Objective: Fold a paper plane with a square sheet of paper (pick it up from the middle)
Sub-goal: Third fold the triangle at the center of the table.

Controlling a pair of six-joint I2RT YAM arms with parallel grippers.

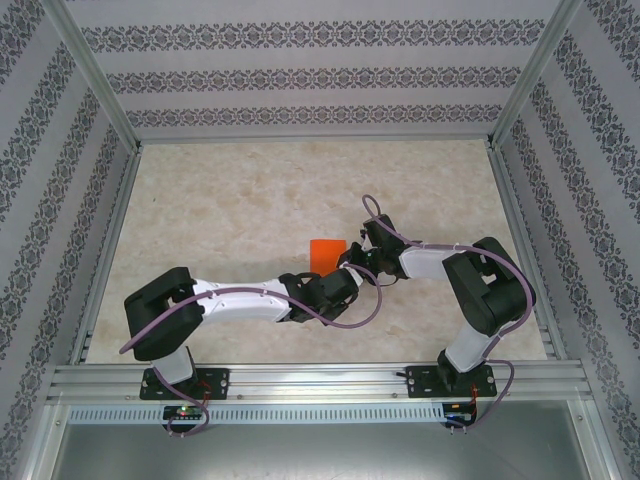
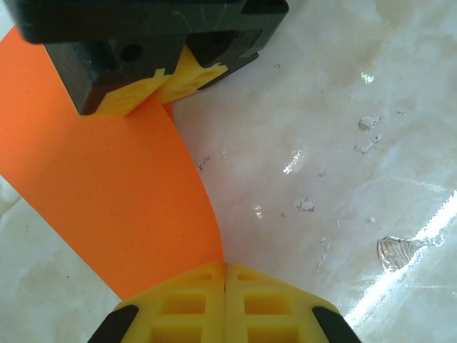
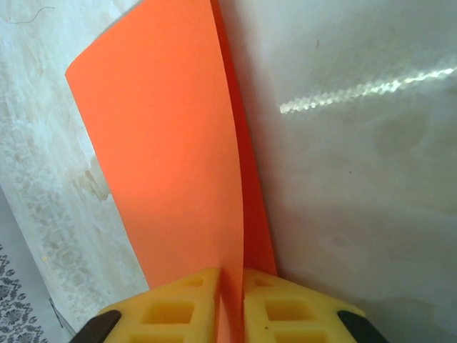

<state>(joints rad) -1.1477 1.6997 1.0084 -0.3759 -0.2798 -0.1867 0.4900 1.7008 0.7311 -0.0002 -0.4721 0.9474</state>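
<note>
In the middle of the picture, the left hand [image 2: 226, 270] pinches one end of the square sheet of paper [image 1: 326, 254]. The right hand [image 3: 230, 275] pinches the other end. The surface [image 1: 240, 190] stretches wide above them.

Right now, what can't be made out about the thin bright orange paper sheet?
- Left wrist: the bright orange paper sheet is cut by the left edge; the right gripper covers its far end, the left gripper its corner.
- Right wrist: layers between the fingers uncountable.
- Top external: sheet tiny, near part under both grippers; fold shape unreadable.
</note>
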